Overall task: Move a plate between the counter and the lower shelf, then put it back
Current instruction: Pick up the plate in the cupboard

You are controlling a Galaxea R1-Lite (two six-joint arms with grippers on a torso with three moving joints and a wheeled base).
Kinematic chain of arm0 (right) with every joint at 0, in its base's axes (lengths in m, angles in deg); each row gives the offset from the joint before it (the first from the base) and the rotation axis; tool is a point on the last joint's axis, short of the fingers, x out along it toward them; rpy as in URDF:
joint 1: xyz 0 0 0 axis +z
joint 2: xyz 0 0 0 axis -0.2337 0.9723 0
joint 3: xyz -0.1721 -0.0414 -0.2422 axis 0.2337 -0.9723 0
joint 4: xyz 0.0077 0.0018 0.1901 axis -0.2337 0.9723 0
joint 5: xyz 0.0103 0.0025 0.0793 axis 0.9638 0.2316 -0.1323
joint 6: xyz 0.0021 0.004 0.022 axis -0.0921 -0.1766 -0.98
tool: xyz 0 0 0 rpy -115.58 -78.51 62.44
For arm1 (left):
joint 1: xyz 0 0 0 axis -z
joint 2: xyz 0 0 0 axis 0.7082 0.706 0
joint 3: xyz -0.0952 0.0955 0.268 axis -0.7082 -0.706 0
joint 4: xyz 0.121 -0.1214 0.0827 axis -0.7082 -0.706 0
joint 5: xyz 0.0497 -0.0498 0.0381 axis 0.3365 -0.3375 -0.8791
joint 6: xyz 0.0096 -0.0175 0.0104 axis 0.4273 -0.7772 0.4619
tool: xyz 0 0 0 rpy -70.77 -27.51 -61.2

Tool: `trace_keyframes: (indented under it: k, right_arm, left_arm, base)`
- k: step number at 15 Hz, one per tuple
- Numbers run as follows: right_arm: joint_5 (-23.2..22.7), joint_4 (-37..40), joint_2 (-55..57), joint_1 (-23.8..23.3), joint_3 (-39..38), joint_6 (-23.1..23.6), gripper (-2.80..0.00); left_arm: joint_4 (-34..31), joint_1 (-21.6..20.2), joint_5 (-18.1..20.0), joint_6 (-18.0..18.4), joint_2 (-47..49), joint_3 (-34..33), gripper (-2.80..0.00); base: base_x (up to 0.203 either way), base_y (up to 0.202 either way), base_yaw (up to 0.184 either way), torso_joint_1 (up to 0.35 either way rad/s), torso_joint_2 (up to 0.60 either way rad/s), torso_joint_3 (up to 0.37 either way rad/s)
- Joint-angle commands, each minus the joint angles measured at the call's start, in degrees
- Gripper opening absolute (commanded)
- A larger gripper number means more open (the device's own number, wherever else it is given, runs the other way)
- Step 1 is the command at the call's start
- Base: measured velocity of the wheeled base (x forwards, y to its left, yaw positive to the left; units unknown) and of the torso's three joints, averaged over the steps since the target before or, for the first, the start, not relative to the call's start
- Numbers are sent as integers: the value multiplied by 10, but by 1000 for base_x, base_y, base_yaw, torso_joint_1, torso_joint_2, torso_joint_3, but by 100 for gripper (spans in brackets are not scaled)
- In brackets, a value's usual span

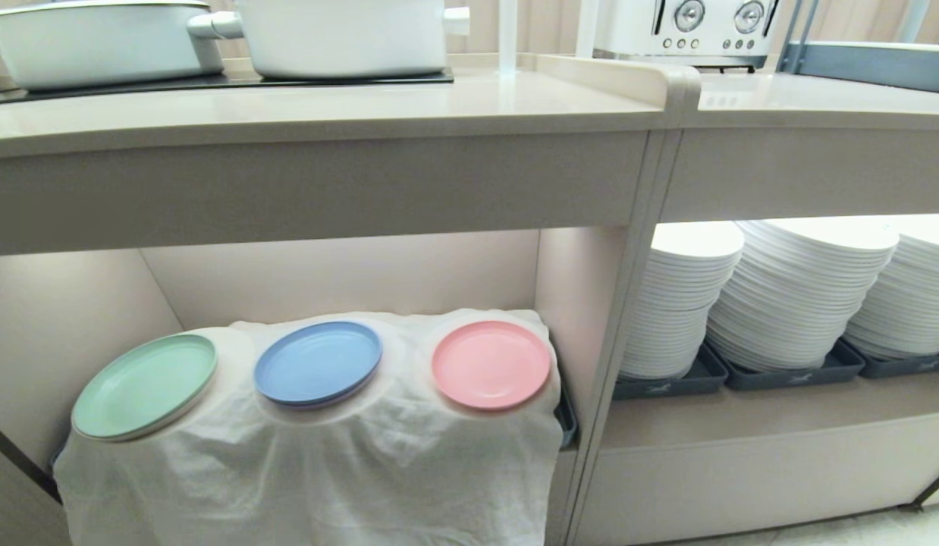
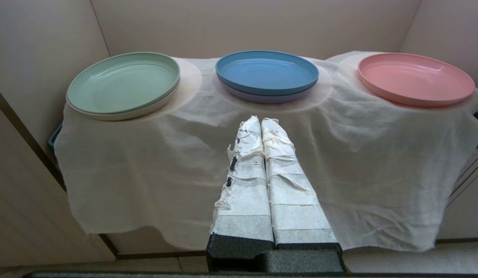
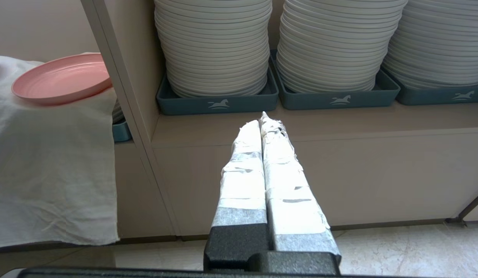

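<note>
Head view: the pink plate [image 1: 491, 365] lies on the cloth-draped lower shelf [image 1: 409, 455] under the counter [image 1: 310, 114], beside a blue plate [image 1: 318, 362] and a mint-green plate [image 1: 144, 387].

Left wrist view: the left gripper [image 2: 261, 122] is pressed closed and empty, the blue plate just ahead of its tips.

Right wrist view: the right gripper [image 3: 262, 122], closed and empty, faces white plate stacks [image 3: 217, 46] in grey trays [image 3: 219, 103]; a shelf post [image 3: 123, 100] stands between it and the pink plate.

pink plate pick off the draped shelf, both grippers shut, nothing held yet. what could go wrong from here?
1. The pink plate sits on loose white cloth over a mound; a grab could pinch or drag the cloth.
2. The blue plate sits close beside it and could be nudged.
3. The counter overhangs the recess, so lifting may clip its edge.
</note>
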Motion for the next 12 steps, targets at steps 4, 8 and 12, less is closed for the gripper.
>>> trace_keyframes:
  k: [4,8,12]
  right_arm:
    - [0,0,0,-1,0,0,-280]
    - [0,0,0,0,0,0,-280]
    - [0,0,0,0,0,0,-280]
  left_arm:
    - [0,0,0,0,1,0,-280]
    - [0,0,0,1,1,0,-280]
    - [0,0,0,5,1,1,-280]
  base:
    - [0,0,0,0,0,0]
    - [0,0,0,0,0,0]
    - [0,0,0,0,0,0]
